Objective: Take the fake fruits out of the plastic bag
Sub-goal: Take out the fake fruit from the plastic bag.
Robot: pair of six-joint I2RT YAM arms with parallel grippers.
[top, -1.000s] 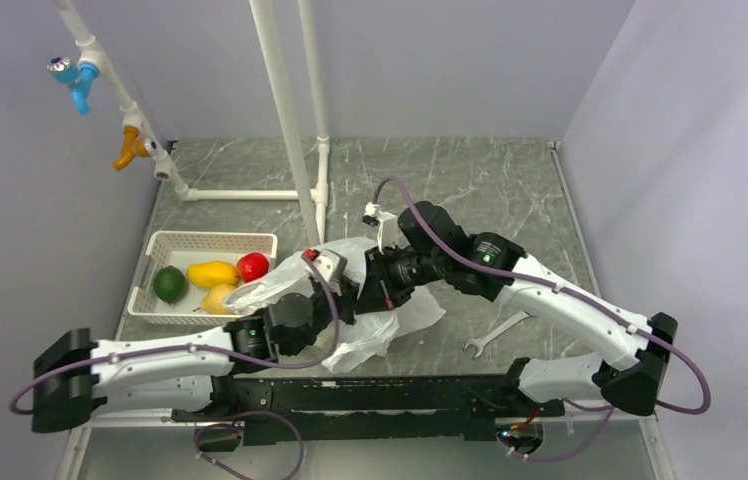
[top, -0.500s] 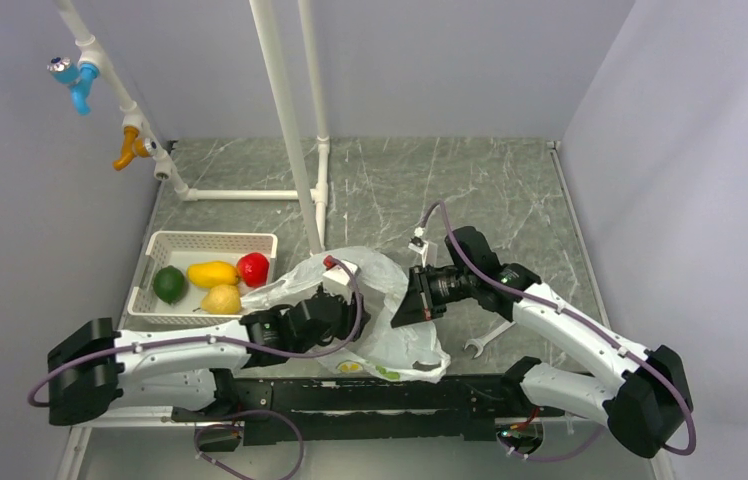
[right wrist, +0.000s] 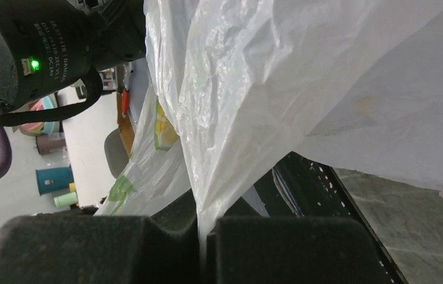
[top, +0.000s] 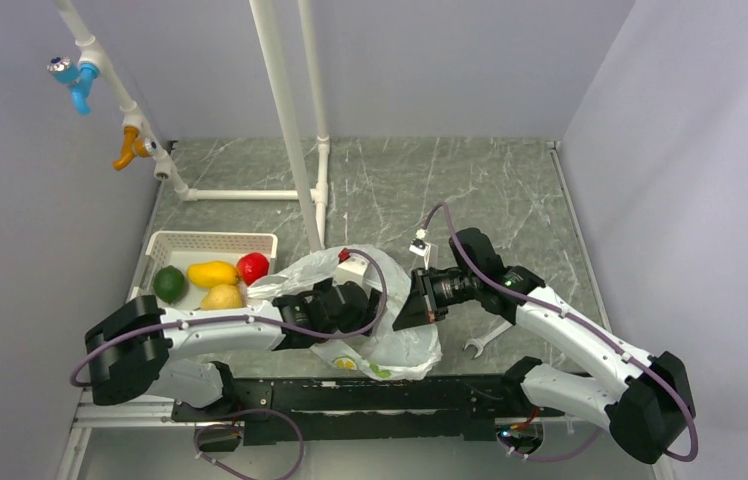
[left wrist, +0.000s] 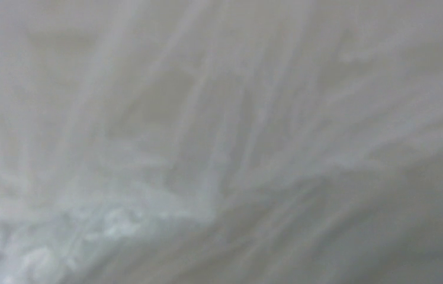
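The translucent white plastic bag [top: 390, 335] hangs bunched between my two arms near the front edge. My right gripper [right wrist: 204, 228] is shut on a fold of the plastic bag [right wrist: 254, 89] and holds it up. My left arm [top: 250, 325] reaches right into the bag's mouth, and its fingers are hidden inside. The left wrist view shows only blurred bag plastic [left wrist: 219, 142]. Several fake fruits lie in the white tray [top: 210, 240]: a green one [top: 169, 284], an orange-yellow one [top: 212, 272], a red one [top: 252, 267] and a yellow one [top: 220, 297]. No fruit shows inside the bag.
A metal wrench [top: 485, 340] lies on the grey marbled table to the right of the bag. White pipes [top: 290, 120] stand behind the bag. A blue valve [top: 75, 75] and an orange valve [top: 130, 145] sit on the left wall's pipe.
My right gripper drew the bag toward the near right and holds it there. My left arm reached down, deeper into the bag's mouth.
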